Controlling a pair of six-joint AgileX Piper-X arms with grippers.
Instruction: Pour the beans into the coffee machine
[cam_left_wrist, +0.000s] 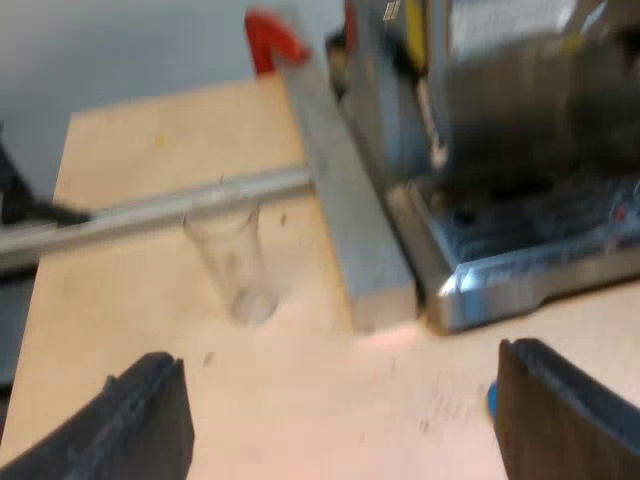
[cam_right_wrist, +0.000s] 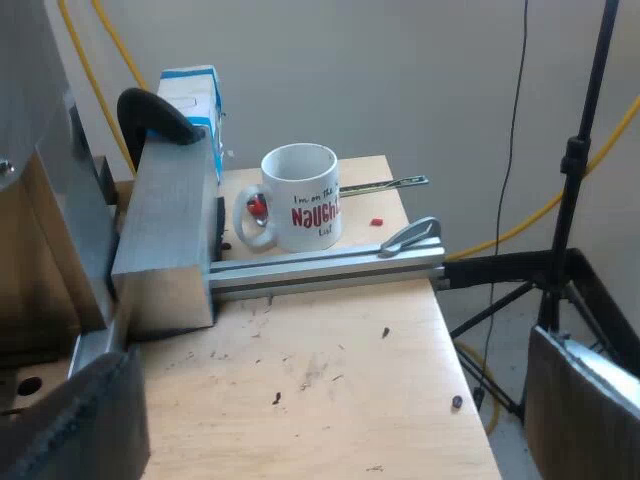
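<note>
A clear measuring glass (cam_left_wrist: 235, 265) stands upright on the wooden table (cam_left_wrist: 150, 330), close to a metal rail (cam_left_wrist: 150, 212); it looks see-through from rim to base. My left gripper (cam_left_wrist: 335, 430) is open, its fingers wide apart just above the table, short of the glass and apart from it. The espresso machine (cam_left_wrist: 500, 130) with its steel drip tray (cam_left_wrist: 530, 250) stands beyond an aluminium block (cam_left_wrist: 350, 210). My right gripper (cam_right_wrist: 330, 420) is open above the table with nothing between its fingers; the machine's side (cam_right_wrist: 40, 150) is close to one finger.
A white mug (cam_right_wrist: 300, 195) with red lettering sits behind the rail (cam_right_wrist: 320, 265). An aluminium block (cam_right_wrist: 170, 230) carries a black clamp (cam_right_wrist: 160, 115), with a blue and white box (cam_right_wrist: 195, 95) behind. Loose beans (cam_right_wrist: 275, 398) dot the table. A stand (cam_right_wrist: 580, 200) rises past the table's edge. A red part (cam_left_wrist: 270, 40) shows beside the machine.
</note>
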